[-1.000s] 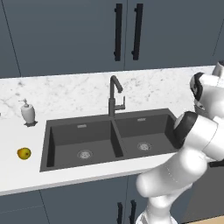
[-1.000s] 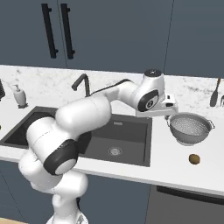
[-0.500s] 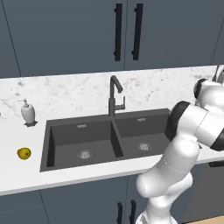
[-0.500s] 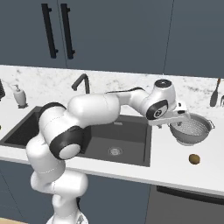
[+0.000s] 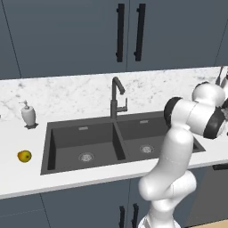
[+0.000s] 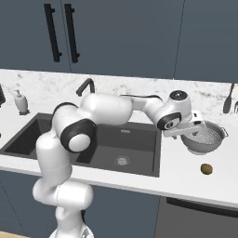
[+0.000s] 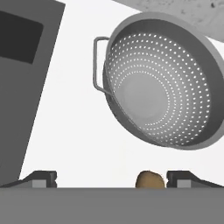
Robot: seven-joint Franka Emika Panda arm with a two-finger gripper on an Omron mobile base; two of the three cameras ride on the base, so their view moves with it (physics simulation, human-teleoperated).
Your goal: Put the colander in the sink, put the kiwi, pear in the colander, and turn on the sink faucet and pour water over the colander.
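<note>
The colander (image 6: 203, 138) sits upright on the white counter (image 6: 186, 172) to the right of the sink (image 6: 100, 144), not in a basin, and it has not shifted over the last second; what has changed is the arm, which has swung from above the right basin out to the right until the gripper (image 6: 193, 126) hangs at the colander's near-left rim. The colander is a round, silvery metal bowl, its wall and floor pricked with rings of small holes, with a thin wire loop handle on the side seen in the hand view (image 7: 159, 85). The kiwi (image 6: 206, 168) is a small brown roundish fruit lying on the counter just in front of the colander, apart from it. The pear (image 5: 24, 156), small and yellow with a greenish tinge, lies on the counter well to the left of the sink. The sink is dark grey and rectangular, with 2 basins and a round silver drain in each; the slim dark sink faucet (image 5: 116, 97) stands behind the divider, spout bent. The 2 fingers (image 7: 41, 178) are spread wide, holding nothing and touching nothing.
</note>
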